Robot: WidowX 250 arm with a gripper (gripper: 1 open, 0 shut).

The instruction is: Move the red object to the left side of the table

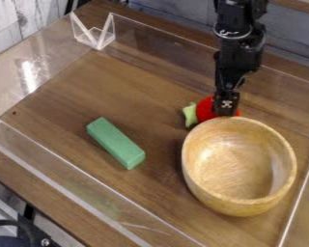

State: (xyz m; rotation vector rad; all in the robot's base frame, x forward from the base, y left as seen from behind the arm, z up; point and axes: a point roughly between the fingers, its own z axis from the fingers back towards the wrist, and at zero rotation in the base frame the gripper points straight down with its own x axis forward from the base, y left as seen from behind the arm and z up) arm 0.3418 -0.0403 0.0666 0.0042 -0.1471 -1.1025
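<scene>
The red object [208, 112] is a small rounded red toy with a light-green leafy part [189, 115]. It lies on the table [131, 87] just behind the wooden bowl's rim. My gripper [226, 102] points straight down right over the toy's right side, its dark fingertips reaching down across it to near the bowl's rim. From this angle the fingers overlap, so the gap between them does not show. I cannot tell whether they touch the toy.
A wooden bowl [238, 164] stands at the front right, close against the toy. A green rectangular block [116, 142] lies left of centre. Low clear acrylic walls [93, 31] edge the tabletop, with a clear corner piece at the back left.
</scene>
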